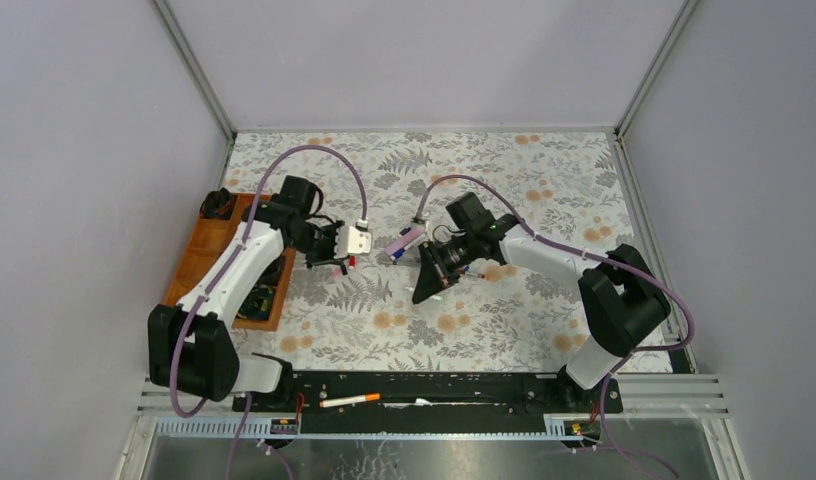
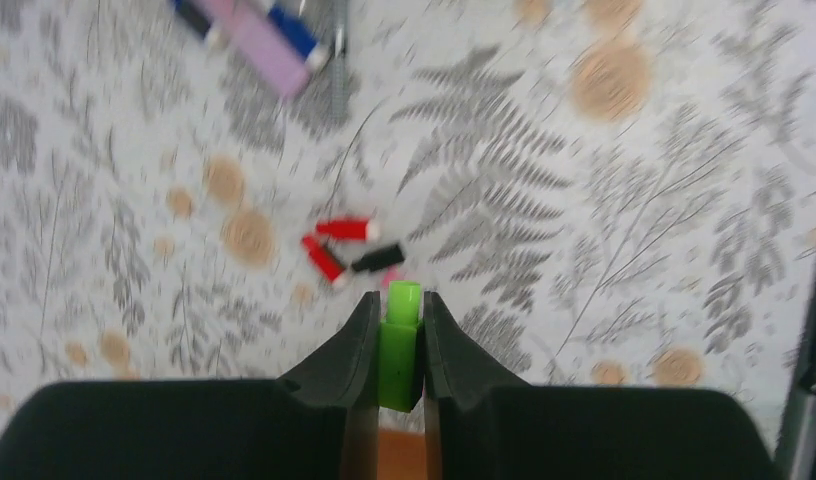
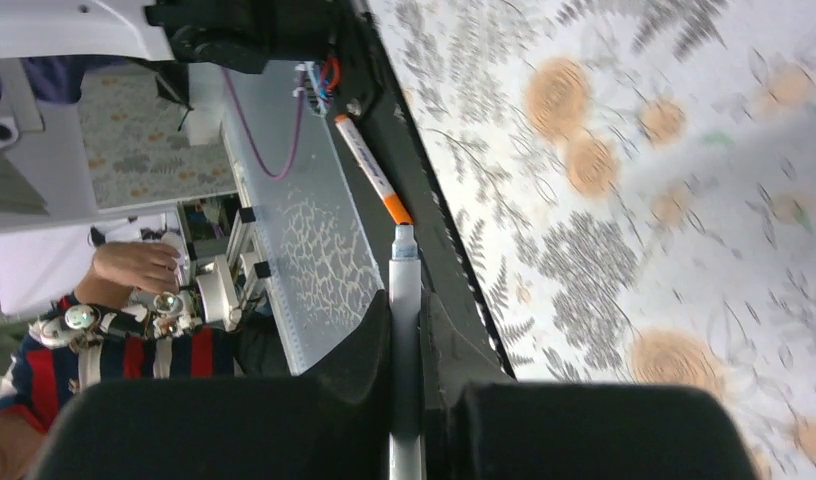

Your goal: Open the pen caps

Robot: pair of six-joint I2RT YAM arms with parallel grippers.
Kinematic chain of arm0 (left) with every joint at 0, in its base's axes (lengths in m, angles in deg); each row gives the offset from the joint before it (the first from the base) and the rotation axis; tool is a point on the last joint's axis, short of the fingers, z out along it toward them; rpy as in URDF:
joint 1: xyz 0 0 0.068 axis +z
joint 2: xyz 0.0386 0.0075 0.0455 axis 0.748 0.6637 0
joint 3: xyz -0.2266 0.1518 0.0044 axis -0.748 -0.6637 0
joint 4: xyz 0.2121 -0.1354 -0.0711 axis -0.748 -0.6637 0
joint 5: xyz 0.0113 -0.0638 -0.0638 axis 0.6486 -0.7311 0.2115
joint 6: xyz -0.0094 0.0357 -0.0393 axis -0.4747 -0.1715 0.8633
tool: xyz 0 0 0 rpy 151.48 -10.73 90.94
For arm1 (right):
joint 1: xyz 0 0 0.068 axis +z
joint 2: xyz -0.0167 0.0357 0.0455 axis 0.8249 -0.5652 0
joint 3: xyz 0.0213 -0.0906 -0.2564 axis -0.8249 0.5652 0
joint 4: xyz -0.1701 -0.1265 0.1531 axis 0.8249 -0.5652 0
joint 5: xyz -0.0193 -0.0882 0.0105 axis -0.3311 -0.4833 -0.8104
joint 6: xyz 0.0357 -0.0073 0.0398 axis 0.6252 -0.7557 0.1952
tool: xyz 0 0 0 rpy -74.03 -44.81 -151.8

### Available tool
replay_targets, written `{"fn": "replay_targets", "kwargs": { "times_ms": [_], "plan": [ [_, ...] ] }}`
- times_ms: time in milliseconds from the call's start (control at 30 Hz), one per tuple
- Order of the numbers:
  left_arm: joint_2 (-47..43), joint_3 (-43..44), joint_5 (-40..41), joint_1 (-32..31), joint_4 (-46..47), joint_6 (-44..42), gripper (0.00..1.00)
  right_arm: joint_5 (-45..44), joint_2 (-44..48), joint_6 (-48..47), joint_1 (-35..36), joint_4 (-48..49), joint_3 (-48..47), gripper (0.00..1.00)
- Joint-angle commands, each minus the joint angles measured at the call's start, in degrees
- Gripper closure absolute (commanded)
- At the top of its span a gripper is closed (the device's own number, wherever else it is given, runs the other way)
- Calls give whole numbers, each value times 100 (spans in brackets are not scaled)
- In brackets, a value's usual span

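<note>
My left gripper (image 2: 397, 298) is shut on a green pen cap (image 2: 400, 345) and holds it above the table; in the top view it (image 1: 336, 262) is left of centre. Just beyond it lie two red caps (image 2: 346, 229) (image 2: 324, 258) and a black cap (image 2: 377, 258). My right gripper (image 3: 405, 298) is shut on a white pen barrel (image 3: 405, 285) whose bare tip (image 3: 404, 237) sticks out past the fingers; in the top view it (image 1: 420, 292) points toward the near edge. A pink highlighter (image 2: 259, 45) and a blue-ended pen (image 2: 299, 33) lie between the arms.
An orange tray (image 1: 197, 258) sits at the table's left edge under the left arm. A white pen with an orange end (image 1: 349, 400) lies on the black rail at the near edge; it also shows in the right wrist view (image 3: 369, 172).
</note>
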Motion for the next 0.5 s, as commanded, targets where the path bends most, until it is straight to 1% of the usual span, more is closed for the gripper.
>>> {"fn": "replay_targets", "kwargs": {
  "times_ms": [0, 67, 100, 167, 200, 233, 267, 333, 400, 467],
  "plan": [
    [287, 204, 463, 625, -176, -632, 100, -332, 482, -272, -334, -662, 285, 100],
    [324, 53, 367, 735, 138, -339, 100, -619, 634, -264, -552, -699, 306, 100],
    [335, -59, 353, 743, 465, -114, 100, -956, 696, -196, -683, -692, 284, 100],
    [451, -269, 412, 753, 947, 563, 100, -1998, 751, -16, -909, -726, 189, 100],
    [547, -324, 480, 757, 1301, 996, 100, -2856, 755, 89, -998, -769, 104, 100],
    [688, -361, 564, 772, 1537, 1415, 100, -3418, 757, 182, -1063, -773, 63, 100],
    [834, -389, 662, 816, 1734, 1896, 100, -3871, 755, 242, -1104, -773, 29, 100],
    [1127, -432, 858, 939, 2112, 2566, 100, -4776, 750, 405, -1162, -668, 15, 100],
    [1366, -458, 891, 1106, 2341, 2975, 100, -5411, 683, 488, -1215, -506, 4, 100],
    [1509, -530, 963, 1193, 2547, 3233, 100, -5760, 463, 517, -1297, -393, -39, 100]
  ]
}}
